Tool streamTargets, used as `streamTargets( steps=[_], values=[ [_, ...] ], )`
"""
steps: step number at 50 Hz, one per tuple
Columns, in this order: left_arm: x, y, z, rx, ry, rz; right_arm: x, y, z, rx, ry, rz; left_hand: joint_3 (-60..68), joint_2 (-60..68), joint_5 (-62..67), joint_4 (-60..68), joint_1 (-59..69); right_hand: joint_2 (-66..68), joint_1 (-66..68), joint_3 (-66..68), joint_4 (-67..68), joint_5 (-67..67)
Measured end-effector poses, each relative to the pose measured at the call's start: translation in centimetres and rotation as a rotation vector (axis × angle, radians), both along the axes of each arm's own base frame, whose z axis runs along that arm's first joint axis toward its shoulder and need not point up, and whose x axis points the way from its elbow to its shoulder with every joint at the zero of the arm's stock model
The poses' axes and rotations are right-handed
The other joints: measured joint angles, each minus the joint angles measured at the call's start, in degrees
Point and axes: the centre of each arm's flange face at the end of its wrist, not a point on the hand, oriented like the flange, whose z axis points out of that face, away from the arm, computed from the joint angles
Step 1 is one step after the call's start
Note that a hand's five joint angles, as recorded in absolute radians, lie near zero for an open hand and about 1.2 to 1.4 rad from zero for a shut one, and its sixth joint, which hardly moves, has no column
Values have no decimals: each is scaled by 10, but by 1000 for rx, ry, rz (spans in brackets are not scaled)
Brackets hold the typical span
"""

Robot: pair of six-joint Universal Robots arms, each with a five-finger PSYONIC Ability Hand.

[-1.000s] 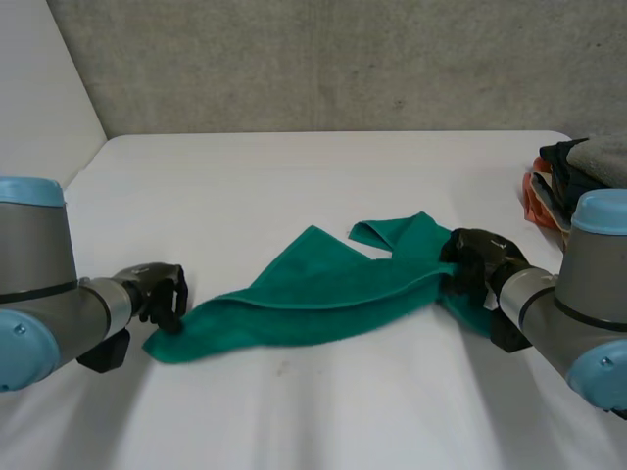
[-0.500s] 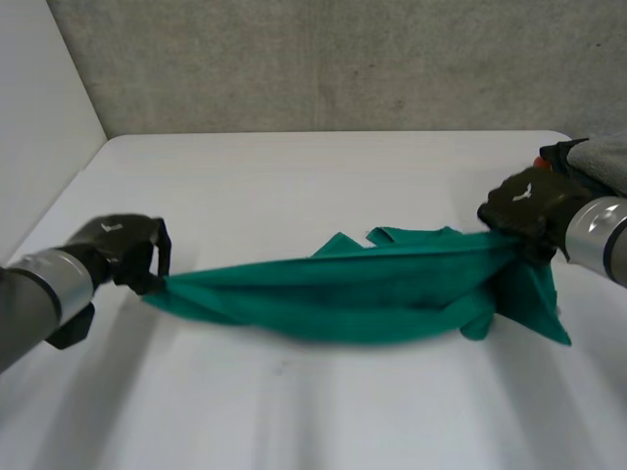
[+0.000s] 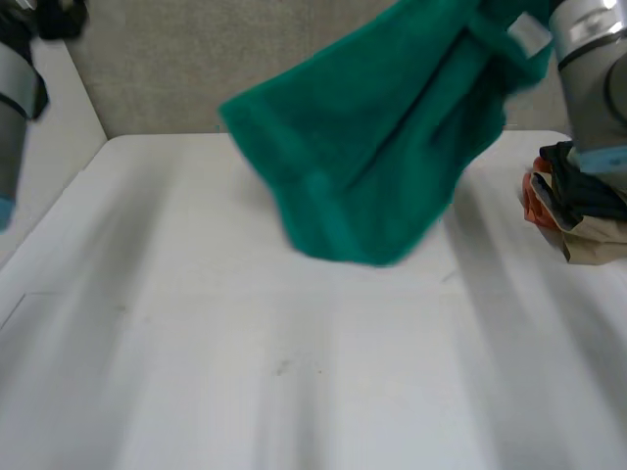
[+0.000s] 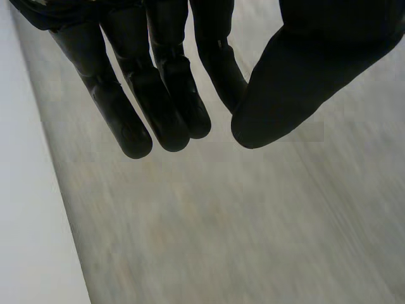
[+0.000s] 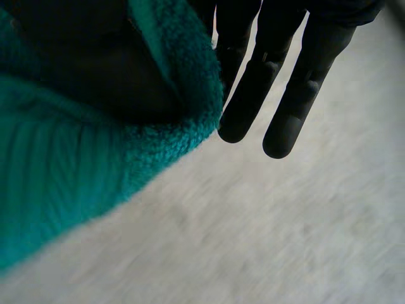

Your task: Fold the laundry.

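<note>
Head view: the green towel (image 3: pixel 372 147) is up in the air over the white table (image 3: pixel 294 392), hanging down from around my right arm (image 3: pixel 593 59). My left hand (image 3: pixel 54 15) is raised too, well apart from it. A pile of clothes (image 3: pixel 573 201) sits at the table's right edge.

Left wrist view: my left hand (image 4: pixel 164 76) is loose, fingers (image 4: pixel 126 120) straight, thumb (image 4: pixel 304 76) apart from them, nothing in it.

Right wrist view: the towel (image 5: pixel 76 171) is bunched over part of my right hand (image 5: pixel 297 82). It's gripping the towel.
</note>
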Motion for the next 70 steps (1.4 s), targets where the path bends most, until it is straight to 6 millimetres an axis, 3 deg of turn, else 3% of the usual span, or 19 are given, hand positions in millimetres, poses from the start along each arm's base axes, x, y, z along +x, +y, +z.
streamTargets(
  steps=[3,8,13,16,17,20,24,36,41,42,44,48,53,57,63,67,70],
  values=[
    [1,12,9,-17,17,-15,1,5,3,-3,5,60,0,0,0,0,0,0,0,0,0,0],
    [1,28,-14,88,-20,-42,1,12,-21,146,53,117,0,0,0,0,0,0,0,0,0,0],
    [1,42,-77,290,-119,-61,-2,22,-78,410,151,105,0,1,0,0,0,0,0,0,1,0],
    [-1,48,-107,376,-160,-85,0,32,-100,487,208,93,-192,-205,-192,-194,-224,0,0,0,1,0],
    [-4,50,-119,407,-174,-102,1,38,-107,506,235,89,-335,-338,-326,-329,-370,0,0,0,1,0],
    [-10,51,-139,458,-186,-140,6,50,-111,515,271,89,-485,-494,-490,-496,-485,0,0,0,1,0],
    [-25,45,-158,501,-178,-193,11,69,-98,486,280,107,-562,-565,-549,-569,-545,0,0,0,1,0],
    [-70,33,-195,600,-164,-251,22,131,-37,414,237,222,-563,-568,-549,-570,-545,0,0,0,1,0],
    [-83,31,-204,619,-154,-256,25,151,-23,400,237,262,-563,-567,-549,-570,-545,0,0,0,1,0],
    [-92,30,-210,631,-147,-264,28,169,-13,389,238,300,-563,-568,-549,-570,-545,0,0,0,1,0],
    [-99,31,-215,642,-141,-272,30,181,-7,383,237,326,-563,-568,-549,-570,-545,0,0,0,1,0],
    [-118,40,-229,713,-121,-320,33,205,5,368,227,376,-557,-561,-546,-564,-538,0,0,0,1,0],
    [-132,69,-243,870,-107,-378,35,211,4,379,225,384,-498,-500,-491,-500,-470,0,0,0,1,0],
    [-118,79,-235,934,-74,-332,36,201,-9,414,244,356,-488,-491,-480,-490,-463,0,0,0,1,0],
    [-63,67,-201,872,26,-189,39,190,-27,445,282,309,-488,-492,-483,-492,-465,0,0,0,1,0],
    [-39,73,-189,835,56,-178,41,193,-26,440,283,300,-511,-512,-508,-517,-483,0,0,0,1,0],
    [-34,83,-190,835,54,-214,42,197,-22,433,271,301,-534,-534,-532,-539,-510,0,0,0,1,0]
  ],
)
